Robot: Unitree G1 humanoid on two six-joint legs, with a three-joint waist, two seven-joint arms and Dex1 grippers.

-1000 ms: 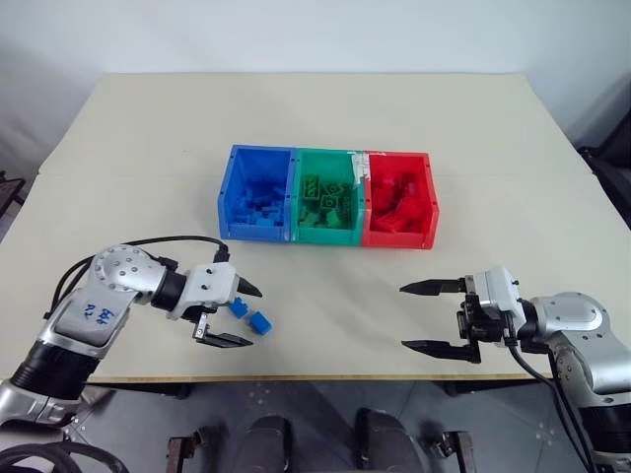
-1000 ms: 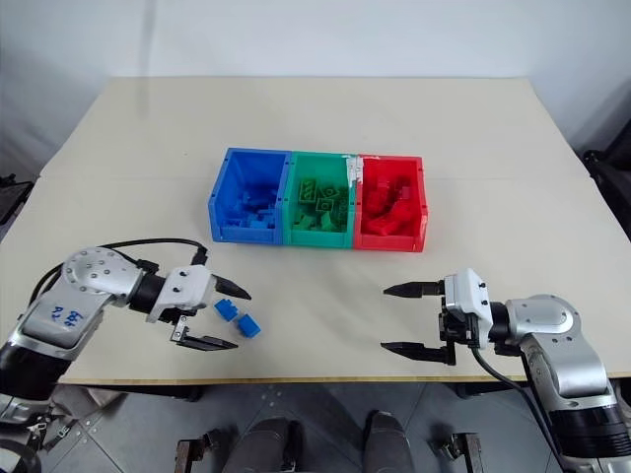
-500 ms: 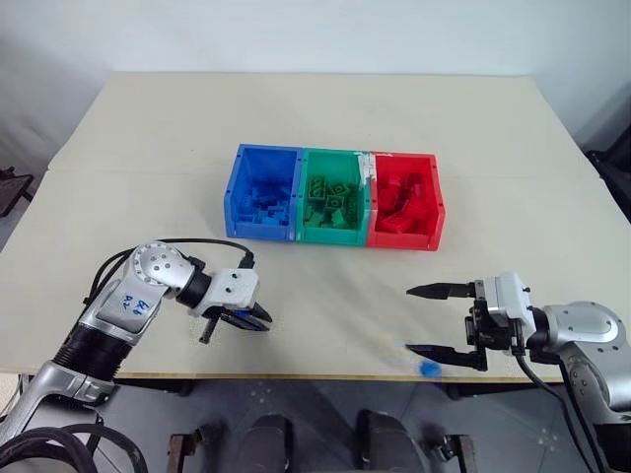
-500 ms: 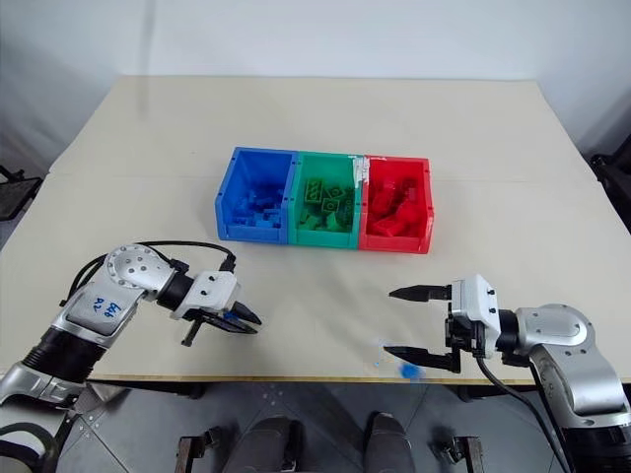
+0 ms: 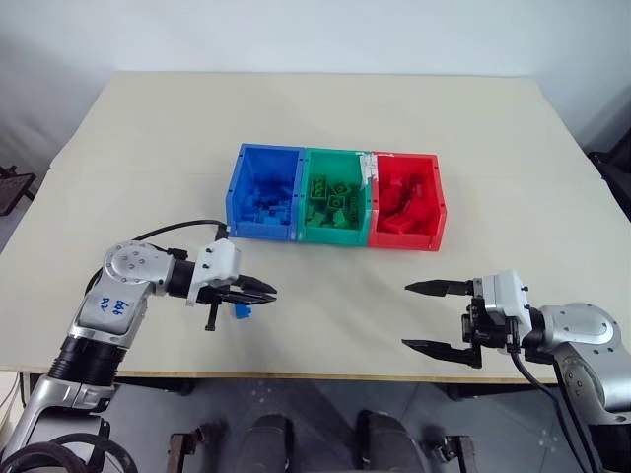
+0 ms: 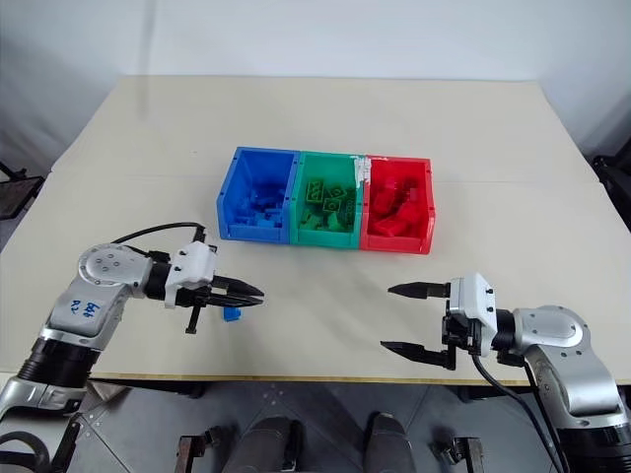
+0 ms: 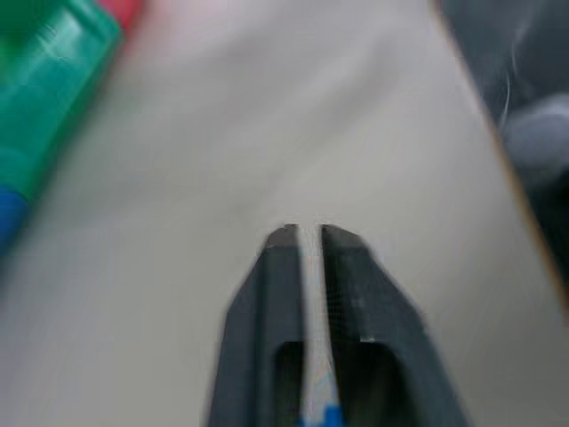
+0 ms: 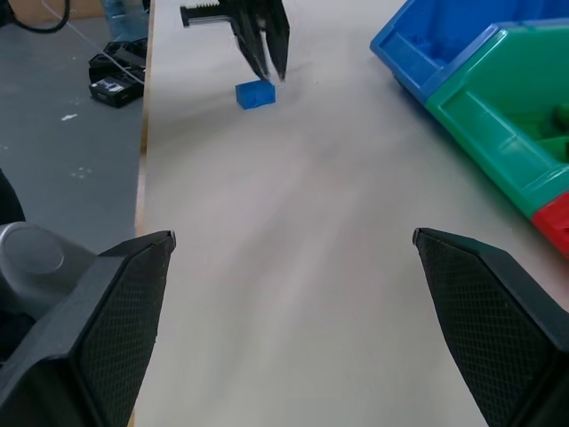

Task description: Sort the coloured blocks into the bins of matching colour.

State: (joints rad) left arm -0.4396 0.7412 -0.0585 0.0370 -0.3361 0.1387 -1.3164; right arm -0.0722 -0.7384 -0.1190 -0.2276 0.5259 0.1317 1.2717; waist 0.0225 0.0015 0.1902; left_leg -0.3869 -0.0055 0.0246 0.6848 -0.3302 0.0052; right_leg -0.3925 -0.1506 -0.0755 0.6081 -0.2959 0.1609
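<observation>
My left gripper [image 5: 264, 292] hovers level over the desk [image 5: 325, 128], fingers nearly pressed together, holding nothing; a blue block [image 5: 243, 311] lies just beneath. My right gripper [image 5: 422, 315] is spread wide. The bins [image 5: 335, 198] hold matching blocks.

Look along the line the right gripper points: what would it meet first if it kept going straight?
Probably the small blue block lying on the table, with the left gripper just above it. The right gripper points across bare tabletop toward them; depth is hard to judge, so it might pass beside them.
</observation>
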